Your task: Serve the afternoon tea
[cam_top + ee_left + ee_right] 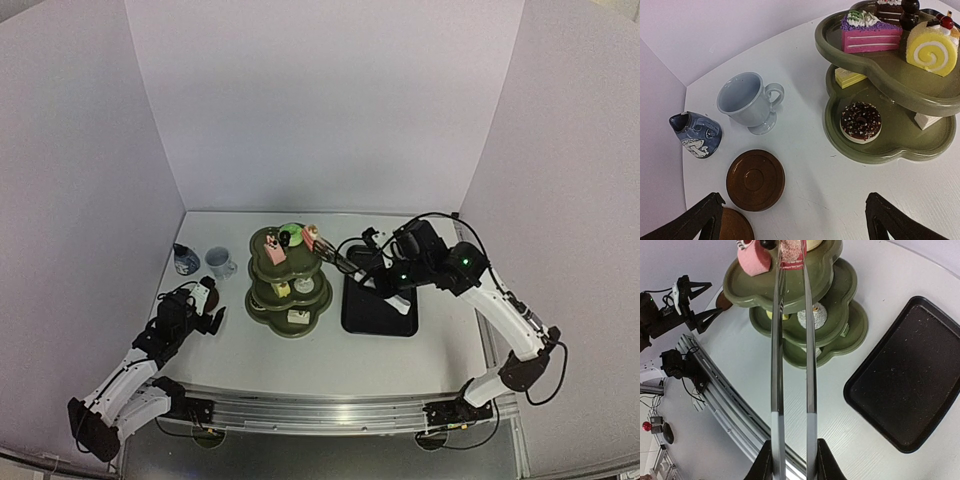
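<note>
On the dark blue cup [695, 135], standing upright near the left edge of the table [805, 155]: a white mushroom-like drawing, not readable as words. Just beside it, upright, the pale blue cup [745, 100]. Holds the left gripper [794, 200] wide open, nothing between the fingers [885, 215], low near a brown coaster [755, 180]; hides part of a second coaster [735, 227] behind one finger. Clamps the metal tongs [810, 365] in the right gripper [794, 457] and pinches with their tips a pink cake slice [791, 252] over the top tier of the green stand [747, 287], cut off by the frame edge. On a lower tier, a chocolate doughnut [860, 121] and a white piece [926, 120] half hidden by the tier above. Beside the stand, the black tray [910, 370].
</note>
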`<state>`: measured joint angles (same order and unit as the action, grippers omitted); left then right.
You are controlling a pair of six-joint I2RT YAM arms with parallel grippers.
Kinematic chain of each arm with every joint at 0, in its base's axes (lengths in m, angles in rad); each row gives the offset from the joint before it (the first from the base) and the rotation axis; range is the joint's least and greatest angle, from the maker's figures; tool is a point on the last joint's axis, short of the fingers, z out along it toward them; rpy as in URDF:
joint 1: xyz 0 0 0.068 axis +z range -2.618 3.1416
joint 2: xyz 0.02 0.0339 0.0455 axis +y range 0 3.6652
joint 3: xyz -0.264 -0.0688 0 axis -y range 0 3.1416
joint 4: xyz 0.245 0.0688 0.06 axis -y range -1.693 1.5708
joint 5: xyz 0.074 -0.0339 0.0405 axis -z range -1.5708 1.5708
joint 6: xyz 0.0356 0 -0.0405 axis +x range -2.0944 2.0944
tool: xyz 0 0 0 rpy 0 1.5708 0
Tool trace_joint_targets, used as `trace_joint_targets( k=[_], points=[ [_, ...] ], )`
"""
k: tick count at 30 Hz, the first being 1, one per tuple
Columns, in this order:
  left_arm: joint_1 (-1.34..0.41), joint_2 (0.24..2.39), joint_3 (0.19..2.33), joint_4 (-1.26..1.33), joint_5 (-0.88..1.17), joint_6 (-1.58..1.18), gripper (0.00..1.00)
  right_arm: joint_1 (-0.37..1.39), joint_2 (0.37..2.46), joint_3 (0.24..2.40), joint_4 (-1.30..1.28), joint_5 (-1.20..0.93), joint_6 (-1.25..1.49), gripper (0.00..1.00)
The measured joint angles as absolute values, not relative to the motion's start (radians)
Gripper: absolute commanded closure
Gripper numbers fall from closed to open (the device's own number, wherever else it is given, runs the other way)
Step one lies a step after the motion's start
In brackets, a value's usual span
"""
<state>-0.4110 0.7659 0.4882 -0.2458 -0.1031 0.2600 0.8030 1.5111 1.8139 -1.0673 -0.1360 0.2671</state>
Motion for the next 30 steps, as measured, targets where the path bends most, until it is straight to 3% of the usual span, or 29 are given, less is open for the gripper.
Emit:
trace_joint_targets(
  k=[12,30],
  points=[
    [-0.411,0.766,0.482,-0.244,-0.092,0.260,0.00,0.854,1.517,1.769,-1.076,-0.157,0.338,0.99],
    [-0.411,0.766,0.482,-0.244,-0.073,0.261,0.00,0.854,1.584,1.806,-1.056,-0.108,0.349,0.83]
  ],
)
